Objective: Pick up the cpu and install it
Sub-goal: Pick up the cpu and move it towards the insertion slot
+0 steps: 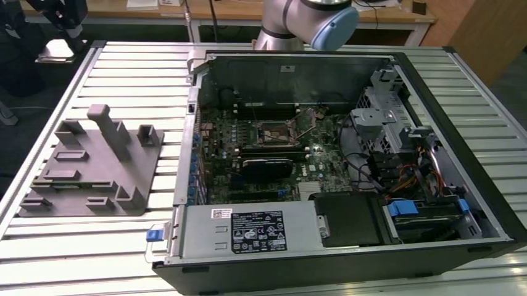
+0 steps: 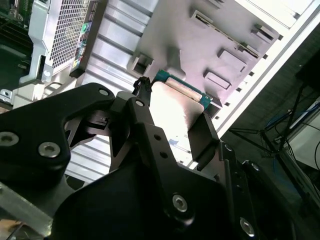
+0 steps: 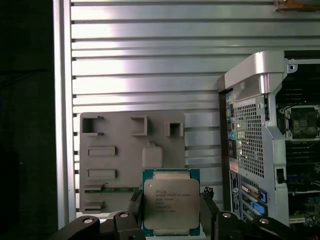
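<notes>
Plainly, the gripper (image 3: 171,214) is clamped on the cpu (image 3: 170,200), a finger against each side edge, holding it apart from the grey holder block (image 3: 115,165) behind it on the slatted table (image 3: 150,60). In the exterior view, the open computer case (image 1: 297,77) fills centre-right, with its socket (image 1: 272,132) mid-frame.
</notes>
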### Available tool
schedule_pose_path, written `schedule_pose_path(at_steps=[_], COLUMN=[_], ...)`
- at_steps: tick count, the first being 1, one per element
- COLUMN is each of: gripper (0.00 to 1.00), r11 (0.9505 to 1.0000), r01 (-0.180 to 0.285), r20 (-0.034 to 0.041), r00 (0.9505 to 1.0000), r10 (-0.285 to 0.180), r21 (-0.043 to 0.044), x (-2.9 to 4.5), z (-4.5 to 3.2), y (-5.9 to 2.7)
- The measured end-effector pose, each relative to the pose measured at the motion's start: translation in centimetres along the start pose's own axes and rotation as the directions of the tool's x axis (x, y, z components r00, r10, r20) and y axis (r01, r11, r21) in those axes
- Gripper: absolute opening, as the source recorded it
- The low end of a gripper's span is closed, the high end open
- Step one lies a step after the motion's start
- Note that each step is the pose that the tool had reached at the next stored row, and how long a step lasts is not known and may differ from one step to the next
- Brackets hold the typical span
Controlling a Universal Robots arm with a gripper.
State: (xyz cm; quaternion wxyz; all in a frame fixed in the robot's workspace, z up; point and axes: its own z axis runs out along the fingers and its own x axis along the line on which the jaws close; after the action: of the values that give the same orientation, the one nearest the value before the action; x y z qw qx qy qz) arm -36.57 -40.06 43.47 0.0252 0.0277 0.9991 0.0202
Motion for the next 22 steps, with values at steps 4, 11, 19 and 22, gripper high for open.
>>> schedule_pose_path(at_steps=[4, 11, 19, 22], gripper=[0.54, 0.54, 0.54, 0.54], r11=[1.0000, 1.0000, 1.0000, 1.0000], r01=[0.000, 0.000, 0.000, 0.000], r20=[0.0000, 0.0001, -0.0002, -0.0010], r00=[1.0000, 1.0000, 1.0000, 1.0000], r10=[0.000, 0.000, 0.000, 0.000], r21=[0.0000, 0.0000, 0.0000, 0.0001], x=[-0.72, -2.29, -4.46, -5.58], z=[0.04, 0.13, 0.27, 0.37], y=[0.09, 0.29, 0.70, 0.88])
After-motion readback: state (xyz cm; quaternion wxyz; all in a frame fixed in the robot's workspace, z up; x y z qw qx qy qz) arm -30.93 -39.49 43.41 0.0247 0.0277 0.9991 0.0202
